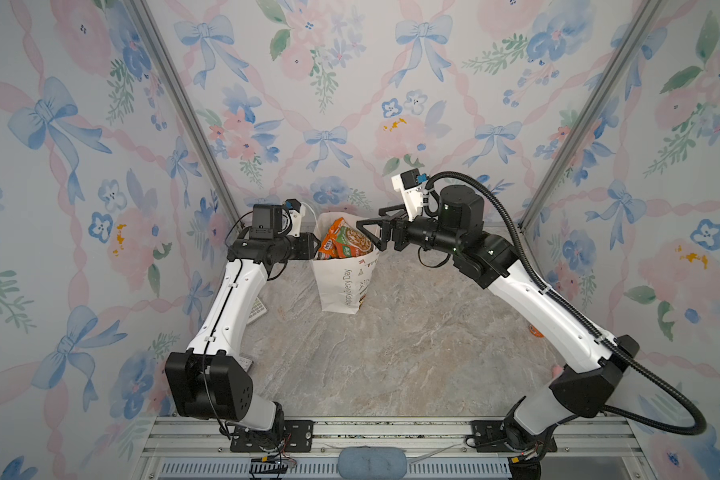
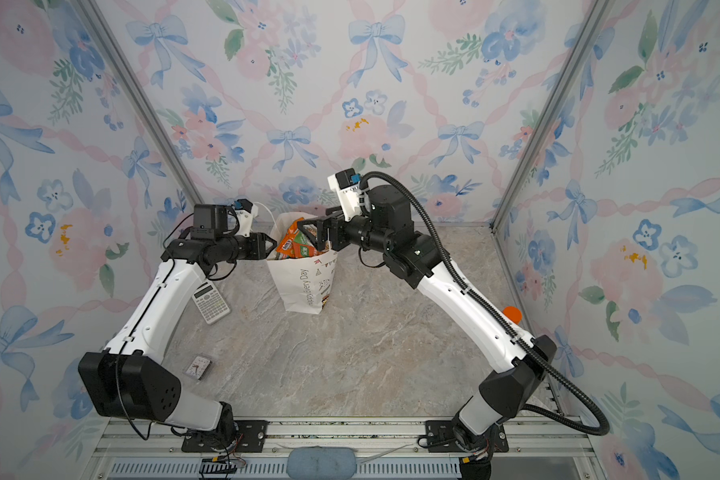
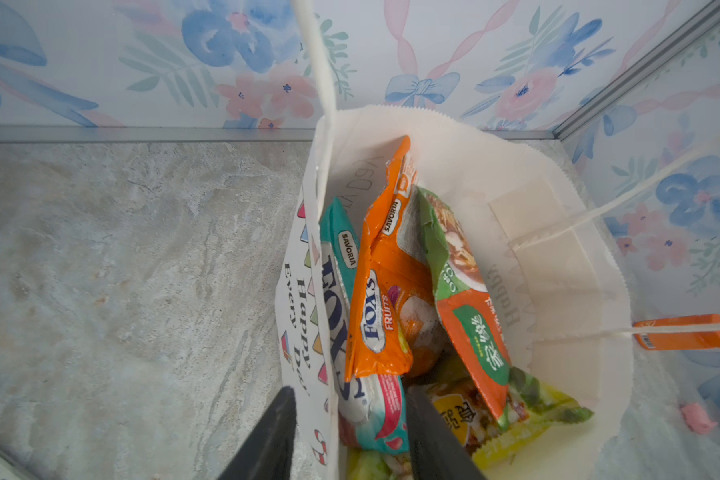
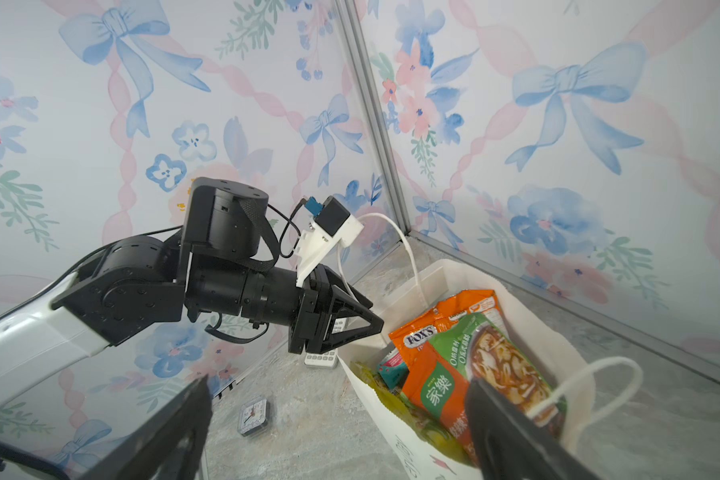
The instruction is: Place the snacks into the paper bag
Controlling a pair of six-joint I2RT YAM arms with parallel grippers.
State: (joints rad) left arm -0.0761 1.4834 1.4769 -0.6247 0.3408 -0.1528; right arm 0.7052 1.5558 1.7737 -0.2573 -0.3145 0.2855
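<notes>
1. The marble table (image 1: 391, 353) shows no loose packet in both top views, though the patches under the arms are hidden.
2. The paper bag (image 1: 346, 286) stands upright toward the back of the table, mouth open, between the two grippers.
3. The right gripper (image 1: 368, 237) hovers at the bag's rim, jaws spread wide with nothing in them. In the right wrist view one finger sits close to a cord handle (image 4: 612, 360).
4. The left gripper (image 1: 314, 246) is at the opposite rim. The left wrist view shows its jaws parted, one finger outside and one inside the bag's wall, with the paper loose between them and not pinched.
5. The snacks (image 1: 346, 243) are inside the bag: an orange FOX'S packet (image 3: 379, 316), a teal packet (image 3: 341, 299), a green-and-orange soup packet (image 3: 466, 299) and a yellow packet (image 3: 516, 419) lower down.
6. A calculator (image 2: 211, 301), a small clock (image 2: 198, 367), an orange bottle (image 3: 682, 332) and a pink toy (image 3: 697, 417) lie on the table, outside the job.
7. The packing looks finished or nearly so. The next move calls for lifting both grippers clear without snagging the wall or the cord, since either could tip the bag.
</notes>
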